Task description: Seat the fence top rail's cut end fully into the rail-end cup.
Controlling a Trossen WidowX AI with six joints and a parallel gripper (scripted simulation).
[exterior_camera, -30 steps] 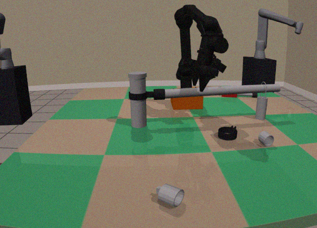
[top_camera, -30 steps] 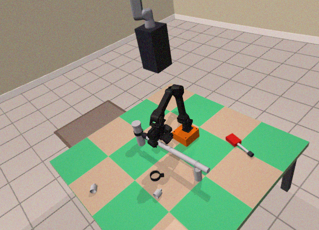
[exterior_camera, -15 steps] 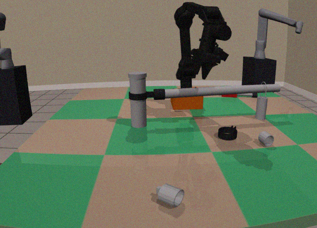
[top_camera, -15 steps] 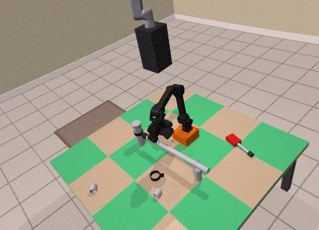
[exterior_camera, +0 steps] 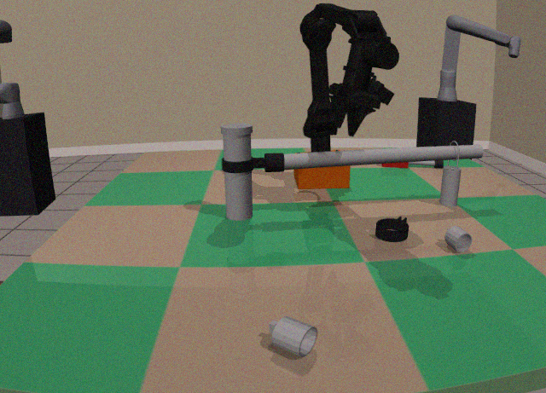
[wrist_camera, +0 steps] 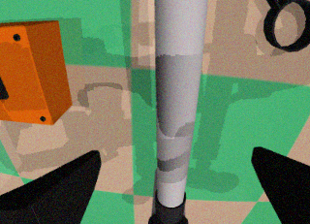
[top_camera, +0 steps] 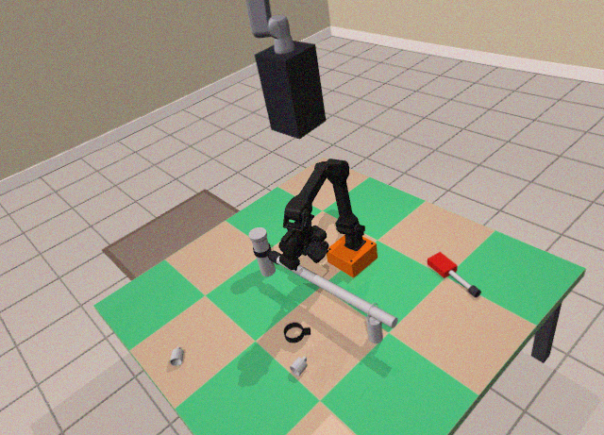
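Exterior view puts the rail (exterior_camera: 379, 156) across mid-frame, its left end inside the dark rail-end cup (exterior_camera: 274, 162), which hangs on the brace band (exterior_camera: 237, 164) around the big post (exterior_camera: 237, 173), a little below the post cap (exterior_camera: 236, 130). Toward the right the rail passes through the loop cap (exterior_camera: 454, 150) on the small post (exterior_camera: 450, 186). The gripper (exterior_camera: 352, 124) hangs above the rail, clear of it. In the wrist view the fingers stand wide at the lower corners, nothing between them, the rail running down the centre well apart from both. A loose black band (exterior_camera: 392, 228) lies on the surface (exterior_camera: 264, 291) at upper right.
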